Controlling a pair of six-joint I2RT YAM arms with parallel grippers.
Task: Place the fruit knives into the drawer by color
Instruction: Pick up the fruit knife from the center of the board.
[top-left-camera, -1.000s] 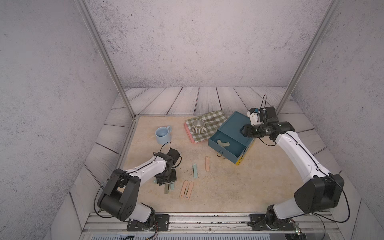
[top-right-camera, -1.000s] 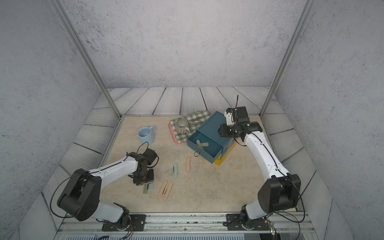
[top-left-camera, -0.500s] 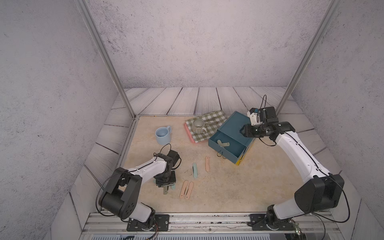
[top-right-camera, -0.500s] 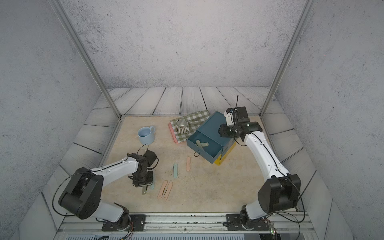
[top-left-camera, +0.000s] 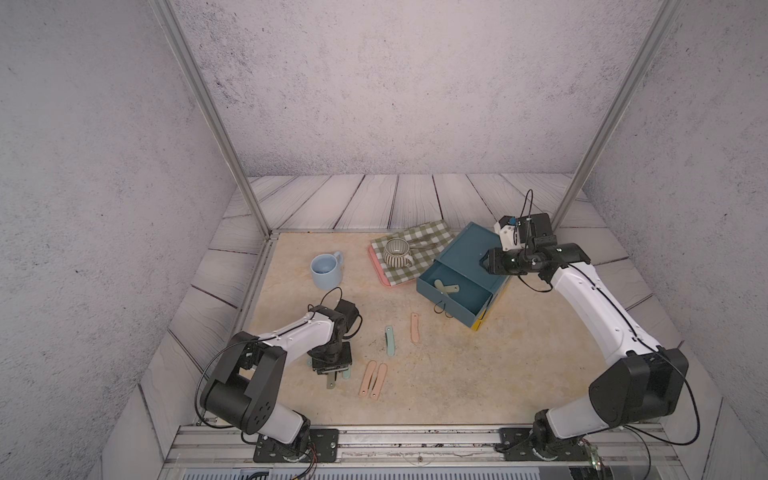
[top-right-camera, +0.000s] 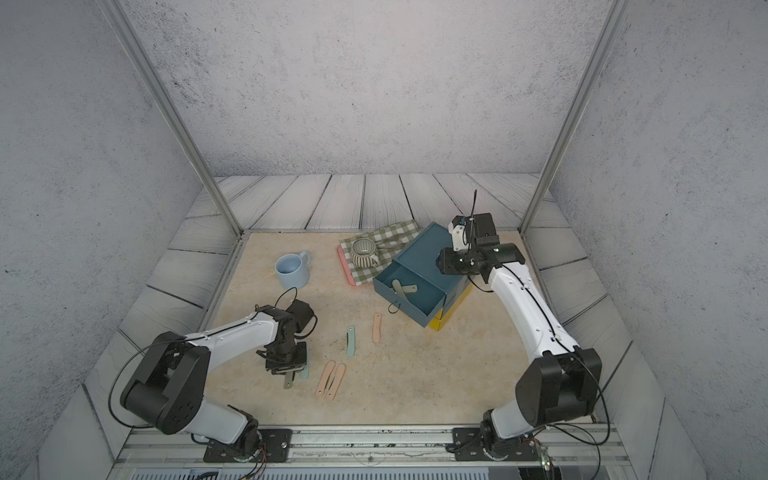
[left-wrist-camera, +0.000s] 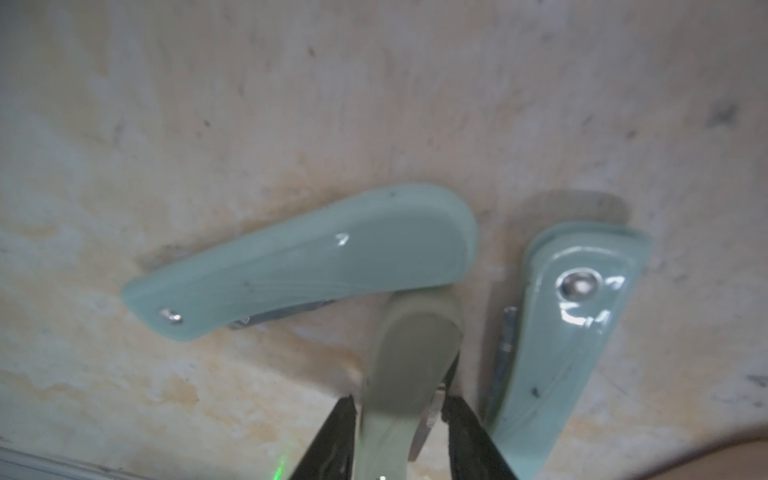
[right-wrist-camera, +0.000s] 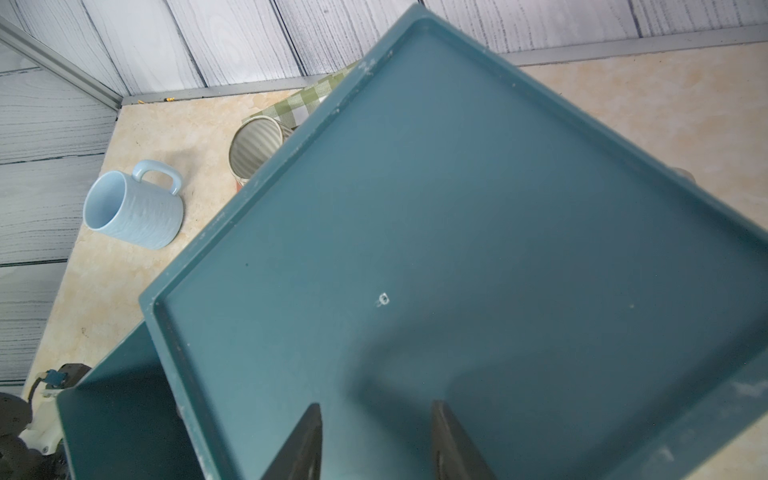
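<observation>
My left gripper (top-left-camera: 332, 371) points down at the table's front left, closing on an olive-grey fruit knife (left-wrist-camera: 411, 365) whose end sticks out from under it (top-left-camera: 330, 381). Two mint-green knives lie beside it, one (left-wrist-camera: 303, 266) crosswise and one (left-wrist-camera: 569, 332) alongside. A third mint knife (top-left-camera: 390, 340) lies mid-table. One peach-pink knife (top-left-camera: 414, 327) lies near it, and a pink pair (top-left-camera: 373, 379) lies at the front. The chest's teal top drawer (top-left-camera: 430, 289) is pulled open with two olive-grey knives (top-left-camera: 446, 288) inside. My right gripper (right-wrist-camera: 376, 415) hovers open and empty over the chest's top (right-wrist-camera: 457, 208).
A light blue mug (top-left-camera: 325, 271) stands at the back left. A striped cup (top-left-camera: 395, 252) sits on a green checked cloth (top-left-camera: 428, 241) over a pink tray (top-left-camera: 376, 268) beside the chest. Yellow lower drawers (top-left-camera: 478, 325) show at the chest's front corner.
The left jaws have narrowed slightly around the olive-grey knife, and the gripper has barely shifted. The right arm has not moved.
</observation>
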